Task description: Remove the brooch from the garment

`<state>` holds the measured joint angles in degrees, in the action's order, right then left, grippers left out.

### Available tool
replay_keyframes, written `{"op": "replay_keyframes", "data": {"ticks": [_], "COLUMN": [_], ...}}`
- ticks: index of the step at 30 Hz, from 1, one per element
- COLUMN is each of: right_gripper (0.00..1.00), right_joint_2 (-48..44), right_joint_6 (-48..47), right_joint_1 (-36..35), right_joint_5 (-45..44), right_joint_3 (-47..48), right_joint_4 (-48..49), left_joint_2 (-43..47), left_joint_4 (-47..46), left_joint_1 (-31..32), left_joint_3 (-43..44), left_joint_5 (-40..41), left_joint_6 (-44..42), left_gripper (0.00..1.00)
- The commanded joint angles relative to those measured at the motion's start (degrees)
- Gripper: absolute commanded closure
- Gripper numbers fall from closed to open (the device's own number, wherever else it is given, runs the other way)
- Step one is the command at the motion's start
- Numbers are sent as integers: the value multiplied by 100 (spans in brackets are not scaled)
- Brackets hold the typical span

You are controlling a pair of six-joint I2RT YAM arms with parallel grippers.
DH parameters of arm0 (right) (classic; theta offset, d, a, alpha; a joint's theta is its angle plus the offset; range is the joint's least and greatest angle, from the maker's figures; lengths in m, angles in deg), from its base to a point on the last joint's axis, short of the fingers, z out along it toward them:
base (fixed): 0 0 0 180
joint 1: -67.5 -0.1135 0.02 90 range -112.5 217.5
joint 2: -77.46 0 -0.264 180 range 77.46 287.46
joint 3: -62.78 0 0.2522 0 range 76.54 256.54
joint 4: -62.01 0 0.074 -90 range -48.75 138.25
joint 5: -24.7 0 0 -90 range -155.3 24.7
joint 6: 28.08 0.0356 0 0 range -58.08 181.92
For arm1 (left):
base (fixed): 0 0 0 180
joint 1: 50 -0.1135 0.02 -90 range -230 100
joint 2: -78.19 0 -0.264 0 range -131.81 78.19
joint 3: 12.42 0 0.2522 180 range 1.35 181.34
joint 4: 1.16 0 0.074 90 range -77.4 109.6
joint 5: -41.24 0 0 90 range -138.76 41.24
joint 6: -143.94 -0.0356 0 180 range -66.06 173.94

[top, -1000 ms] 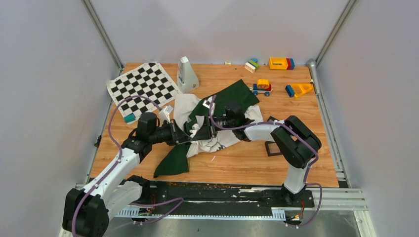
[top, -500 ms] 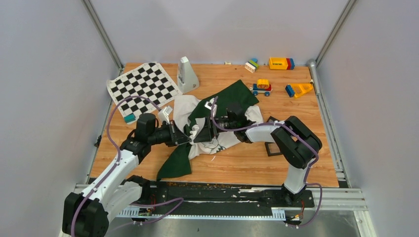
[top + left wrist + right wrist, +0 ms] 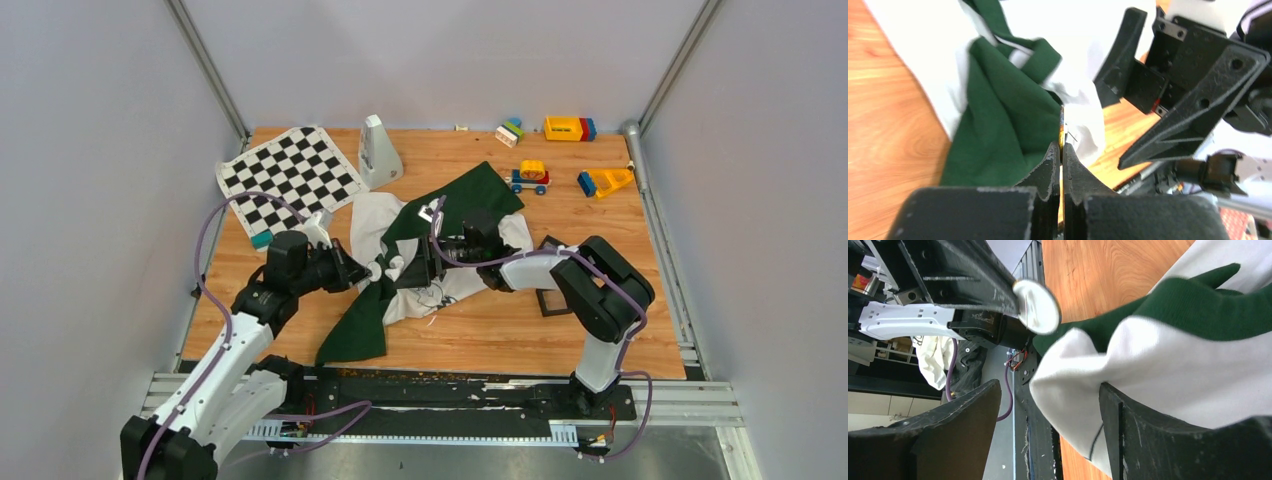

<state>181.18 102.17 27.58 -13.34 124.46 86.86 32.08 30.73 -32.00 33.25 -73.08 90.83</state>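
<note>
Looking down from above, the shirt (image 3: 455, 285) lies bunched in the middle of the counter (image 3: 520, 330), its white body rumpled and a green sleeve trailing toward the near edge; the left claw (image 3: 362, 272) reaches in from the left and the right claw (image 3: 412, 270) from the right, their tips close together over the left part of the cloth; a small pale disc, the brooch (image 3: 376, 268), shows at the tip of the left claw, over the shirt.

From the left wrist, that claw is pressed tight on the brooch (image 3: 1062, 127), seen edge-on as a thin sliver standing up from the tips; white cloth sits right behind it, and I cannot tell whether the pin is in the fabric or free of it.

From the right wrist, the right claw (image 3: 1048, 390) stands wide; a loose white fold lies between its jaws and leans on only one of them, so it grips nothing; the brooch (image 3: 1037, 307) hangs just beside the green fold, and whether they touch I cannot tell.

By my reading the pulling-off is nearly or fully done; what is left is to carry the brooch well clear of the shirt.
</note>
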Motion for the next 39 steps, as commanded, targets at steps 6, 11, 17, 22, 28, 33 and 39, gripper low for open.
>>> {"op": "replay_keyframes", "data": {"ticks": [6,11,17,22,28,33,39], "right_gripper": [30,34,34,31,49,59,66], "right_joint_2": [-309,-540,-1085,-1066,-1051,-968,-964], "right_joint_6": [-113,-99,-55,180,261,343,513], "right_joint_1": [46,168,230,232,231,226,230], "right_joint_5": [-257,-242,-237,1,137,283,568], "right_joint_3": [17,-115,-491,-563,-508,-485,-520], "right_joint_4": [102,146,520,943,982,1141,1484], "left_joint_2": [691,866,853,584,522,632,554], "left_joint_4": [171,182,-1333,-2244,-2701,-2689,-2730], "left_joint_1": [-24,-16,-16,-16,-16,-16,-16], "left_joint_3": [207,327,-405,-631,-757,-749,-729], "left_joint_5": [1867,790,-1196,-1965,-2414,-2388,-2447], "left_joint_6": [16,-511,135,369,537,574,591], "left_gripper": [100,100,100,100,100,100,100]}}
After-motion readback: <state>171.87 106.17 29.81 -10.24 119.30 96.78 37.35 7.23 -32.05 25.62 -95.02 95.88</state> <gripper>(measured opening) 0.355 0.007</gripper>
